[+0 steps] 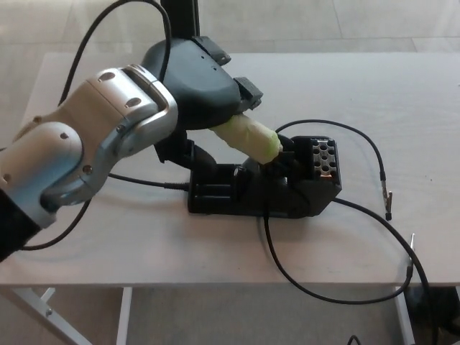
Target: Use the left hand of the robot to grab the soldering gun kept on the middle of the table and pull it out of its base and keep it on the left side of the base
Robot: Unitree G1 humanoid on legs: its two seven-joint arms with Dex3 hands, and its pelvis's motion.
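We saw our left hand (198, 86) still open around the soldering gun (249, 138), whose yellow handle poked out to the right, its tip in the base (269, 187).

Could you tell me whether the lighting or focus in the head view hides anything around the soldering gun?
Head view: soft, even light, faint shadows; the soldering gun and base look sharp; the left hand covers the handle's upper end.
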